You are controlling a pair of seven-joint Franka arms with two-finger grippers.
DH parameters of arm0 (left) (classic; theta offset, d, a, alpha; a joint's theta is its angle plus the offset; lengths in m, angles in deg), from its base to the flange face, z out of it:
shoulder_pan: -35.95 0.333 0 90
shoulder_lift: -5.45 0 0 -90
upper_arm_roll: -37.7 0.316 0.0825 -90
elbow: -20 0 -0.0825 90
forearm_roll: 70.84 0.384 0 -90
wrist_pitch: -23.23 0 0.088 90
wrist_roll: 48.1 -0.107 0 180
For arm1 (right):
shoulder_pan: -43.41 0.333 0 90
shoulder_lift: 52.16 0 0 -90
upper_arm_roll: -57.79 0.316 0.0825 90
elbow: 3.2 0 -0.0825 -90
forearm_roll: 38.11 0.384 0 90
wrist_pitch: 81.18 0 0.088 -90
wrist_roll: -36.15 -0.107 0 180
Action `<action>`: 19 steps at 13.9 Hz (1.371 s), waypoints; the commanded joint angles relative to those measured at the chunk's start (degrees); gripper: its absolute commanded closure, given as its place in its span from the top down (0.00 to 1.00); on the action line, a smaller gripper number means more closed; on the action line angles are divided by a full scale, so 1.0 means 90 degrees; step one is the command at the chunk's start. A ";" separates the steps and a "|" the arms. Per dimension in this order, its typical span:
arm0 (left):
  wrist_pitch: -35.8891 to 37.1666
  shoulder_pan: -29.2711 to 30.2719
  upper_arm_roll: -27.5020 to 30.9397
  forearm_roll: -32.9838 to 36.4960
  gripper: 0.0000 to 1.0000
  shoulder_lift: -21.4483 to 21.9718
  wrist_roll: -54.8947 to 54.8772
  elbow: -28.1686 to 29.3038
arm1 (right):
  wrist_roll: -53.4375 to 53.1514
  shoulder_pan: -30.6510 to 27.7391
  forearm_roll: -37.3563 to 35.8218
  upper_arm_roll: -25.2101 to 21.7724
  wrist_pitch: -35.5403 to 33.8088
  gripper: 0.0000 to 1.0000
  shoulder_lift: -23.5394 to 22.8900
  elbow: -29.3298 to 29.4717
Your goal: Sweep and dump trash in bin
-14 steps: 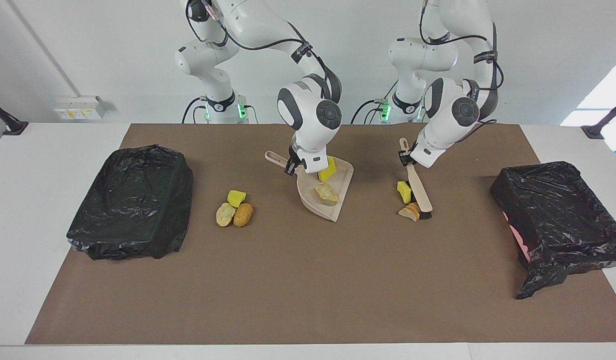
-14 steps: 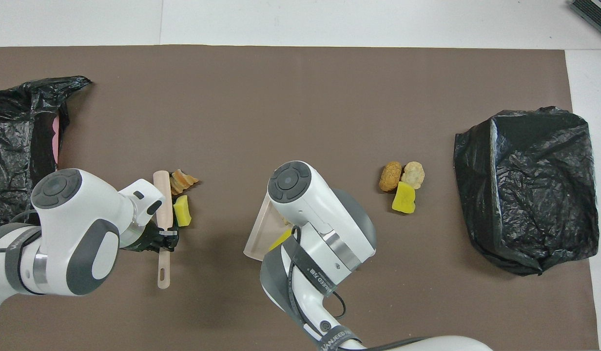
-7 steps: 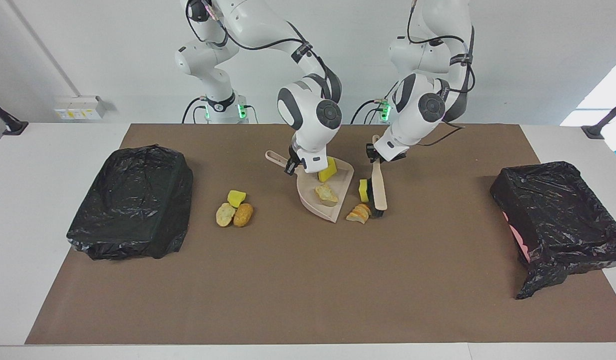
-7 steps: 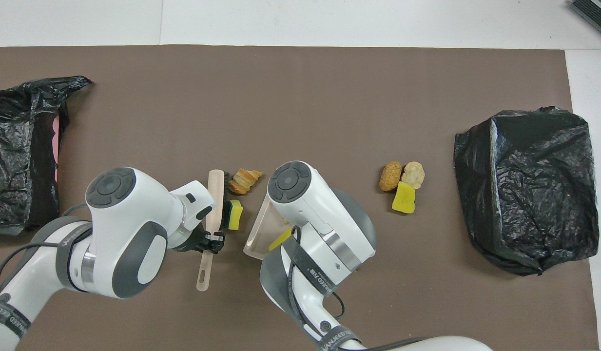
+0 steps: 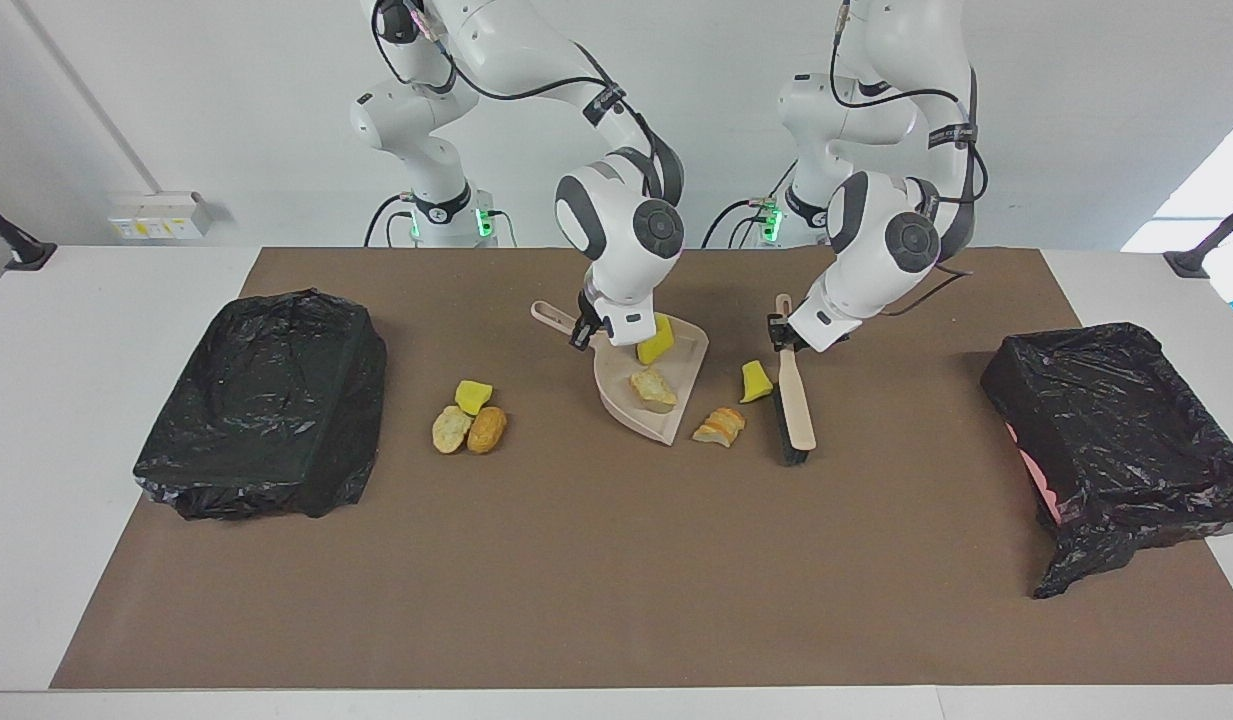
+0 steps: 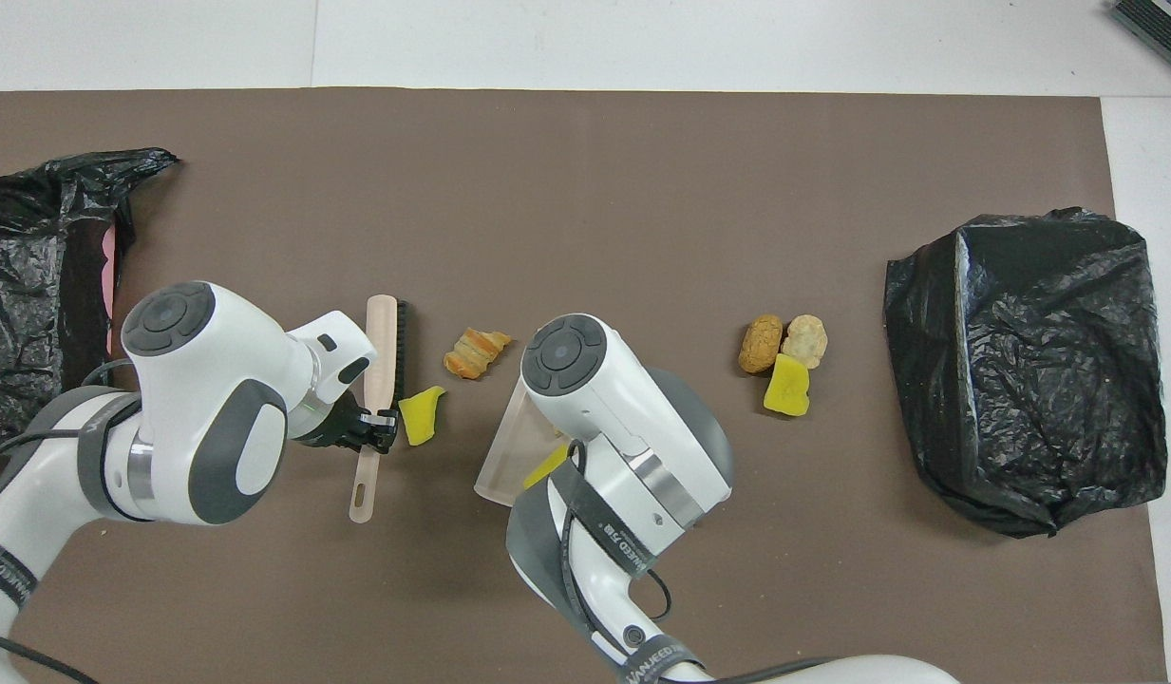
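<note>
Since half a second ago the left gripper (image 5: 779, 335) has drawn its brush (image 5: 794, 400) back toward the left arm's end of the table, leaving a yellow wedge (image 5: 755, 381) and a striped bread chunk (image 5: 721, 426) on the brown mat (image 5: 616, 560) between brush and dustpan (image 5: 648, 390). Its jaws are clamped on the brush's beige handle; in the overhead view the brush runs roughly from 6 to 12 o'clock, head farthest from the robots, bristles facing the dustpan. That yellow wedge lies just beside the handle at about 3 o'clock from the left gripper in the overhead view, tilted, its pointed end toward 1 o'clock; the bread chunk sits at 1 o'clock from it, near the dustpan's open lip, long axis toward 2 o'clock. The right gripper (image 5: 583, 333) is closed on the dustpan's handle, pan resting on the mat, with another yellow wedge (image 5: 655, 342) and a tan chunk (image 5: 653, 388) inside. Three more lumps (image 5: 469, 417) cluster touching one another toward the right arm's end, between the dustpan and one black-bagged bin (image 5: 266, 400). A second black-bagged bin (image 5: 1116, 430) stands at the left arm's end. Nothing lies between the loose pieces and the pan's lip.
</note>
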 commanded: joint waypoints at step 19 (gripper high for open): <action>0.1669 -0.0457 0.0043 -0.0661 0.00 0.1027 0.1543 -0.0049 | -0.0204 -0.0026 0.0098 0.0034 0.0101 0.00 0.0182 -0.0187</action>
